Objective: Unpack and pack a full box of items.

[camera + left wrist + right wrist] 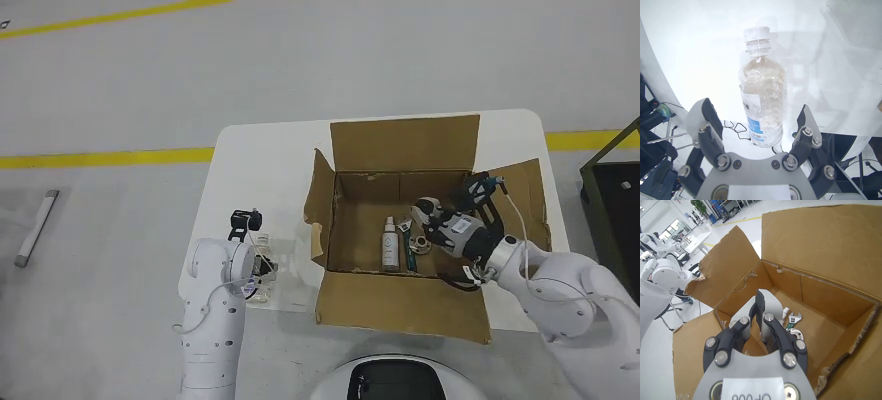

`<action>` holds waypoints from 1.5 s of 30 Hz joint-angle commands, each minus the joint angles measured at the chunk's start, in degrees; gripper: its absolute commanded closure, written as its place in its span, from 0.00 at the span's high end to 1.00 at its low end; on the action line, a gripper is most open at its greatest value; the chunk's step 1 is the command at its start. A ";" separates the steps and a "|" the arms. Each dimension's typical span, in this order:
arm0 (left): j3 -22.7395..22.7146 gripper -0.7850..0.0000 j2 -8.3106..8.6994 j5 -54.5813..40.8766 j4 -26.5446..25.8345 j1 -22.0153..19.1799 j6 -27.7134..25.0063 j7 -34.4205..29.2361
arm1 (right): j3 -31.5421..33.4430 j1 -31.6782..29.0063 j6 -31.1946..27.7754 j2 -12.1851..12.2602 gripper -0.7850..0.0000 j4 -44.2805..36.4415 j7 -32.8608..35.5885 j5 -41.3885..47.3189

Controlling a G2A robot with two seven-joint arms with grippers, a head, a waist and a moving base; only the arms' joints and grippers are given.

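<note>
Water bottle point(762, 91) on table point(280, 150) left of cardboard box point(829, 294)
It rests between the left gripper's point(755, 105) released jaws, untouched; right gripper point(758, 298) above the box, clenched empty

Print on the bottle label point(754, 124) cannot be read.

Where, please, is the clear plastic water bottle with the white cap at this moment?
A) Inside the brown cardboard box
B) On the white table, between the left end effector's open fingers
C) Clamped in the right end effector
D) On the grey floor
B: the clear plastic water bottle is on the white table, outside the brown cardboard box, with the left end effector around it and its fingers open, apart from it.
</note>
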 commanded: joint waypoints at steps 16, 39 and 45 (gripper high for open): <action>0.00 1.00 0.00 0.00 0.00 0.00 0.00 0.00 | -14.96 7.84 29.92 -2.82 0.00 5.13 2.70 -14.82; 0.00 1.00 0.00 0.00 0.00 0.00 0.00 0.00 | -29.10 20.34 47.22 -7.77 0.00 18.73 9.71 -21.56; 0.00 1.00 0.00 0.00 0.00 0.00 0.00 0.00 | -30.19 19.71 46.61 -7.88 0.11 18.44 14.88 -26.93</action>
